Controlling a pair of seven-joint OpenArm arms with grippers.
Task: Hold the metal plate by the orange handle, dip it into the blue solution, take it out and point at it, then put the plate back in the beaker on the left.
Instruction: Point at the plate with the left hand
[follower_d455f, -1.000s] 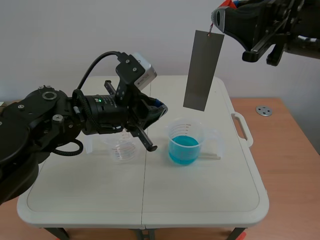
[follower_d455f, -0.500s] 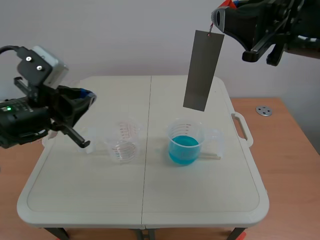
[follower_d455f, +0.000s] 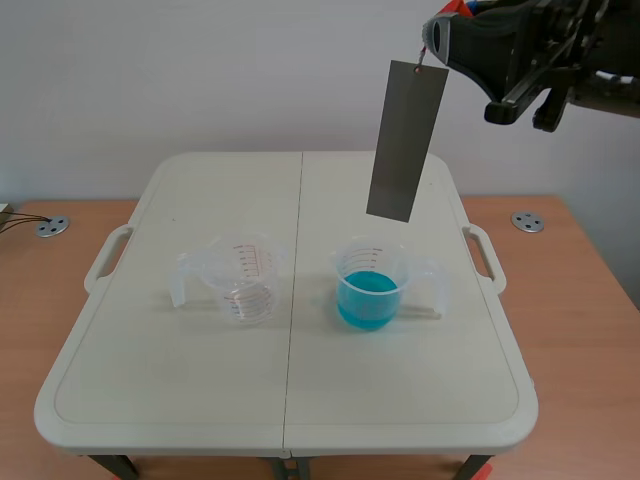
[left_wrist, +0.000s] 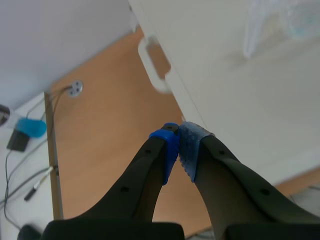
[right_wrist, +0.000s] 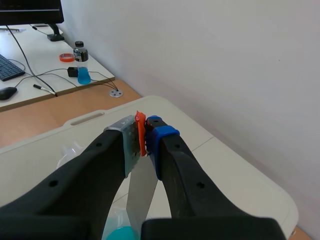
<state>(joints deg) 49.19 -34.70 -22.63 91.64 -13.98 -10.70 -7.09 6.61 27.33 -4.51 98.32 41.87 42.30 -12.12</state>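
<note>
A long grey metal plate hangs high above the beaker of blue solution, well clear of it. Its orange handle is pinched in my right gripper, which is shut on it at the upper right of the scene view. In the right wrist view the plate drops down between the fingers toward the blue liquid. An empty clear beaker stands left of the blue one. My left gripper is shut on nothing, off the table's left side above the wooden desk; the scene view does not show it.
The cream folding table has a handle at each side. Small metal discs lie on the wood on both sides. A desk with cables and a bottle stands off to the side in the right wrist view.
My left arm has drawn back from beside the plate, over the left part of the table, and out of the scene view. The right gripper and the plate have stayed put.
</note>
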